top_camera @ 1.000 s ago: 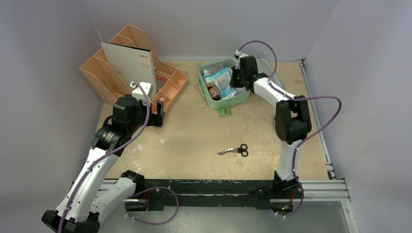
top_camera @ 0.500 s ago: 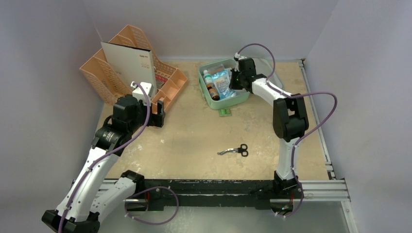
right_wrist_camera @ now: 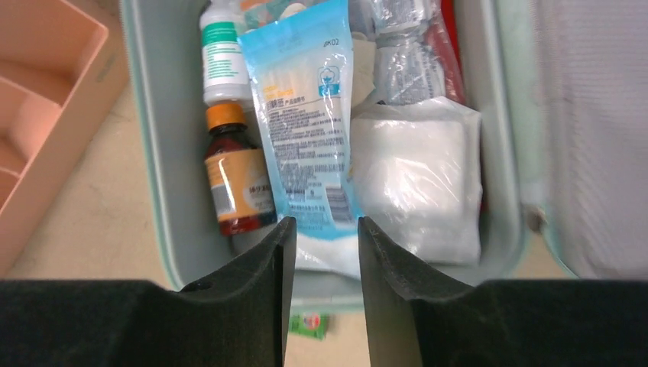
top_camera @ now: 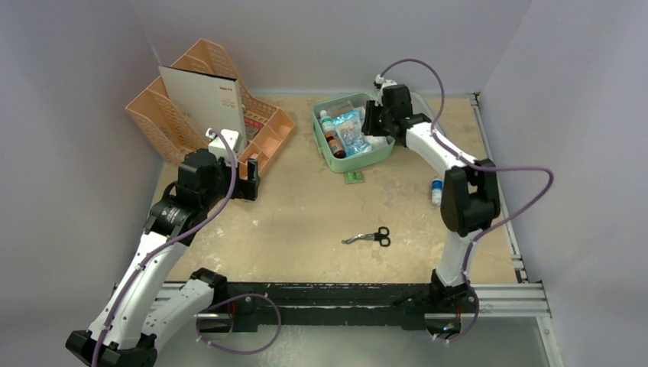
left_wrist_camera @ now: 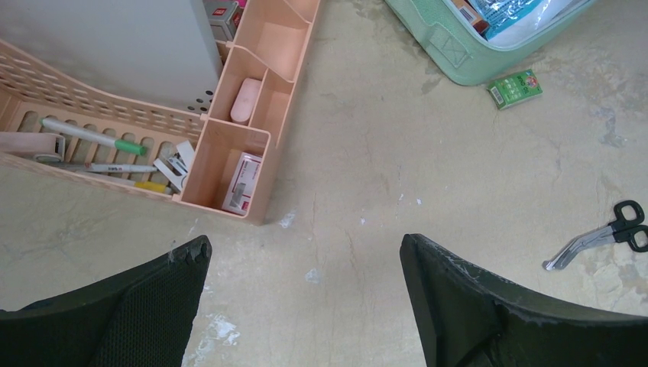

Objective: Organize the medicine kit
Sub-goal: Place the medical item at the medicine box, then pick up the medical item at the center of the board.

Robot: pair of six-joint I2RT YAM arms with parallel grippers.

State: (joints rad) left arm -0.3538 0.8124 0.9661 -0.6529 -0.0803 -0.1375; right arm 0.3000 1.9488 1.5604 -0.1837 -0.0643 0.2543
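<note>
Now the right jaws hang narrowly parted and empty above the medicine kit [right_wrist_camera: 149,153]; left jaws gape wide, empty.

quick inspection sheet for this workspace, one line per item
surface: beige table, scuffed and stained
job's things: medicine kit open at the far side, holding a white bottle, an amber bottle, a blue pouch and a white wrapped pack
clutter: scissors, green packet and small bottle loose on the table; peach organizer far left
grippers: left gripper jaws wide apart, empty, above bare table; right gripper jaws slightly apart above the pouch's near end, gripping nothing
cables: purple cables loop off both arms
surroundings: plain grey walls, metal rail at the near edge
</note>
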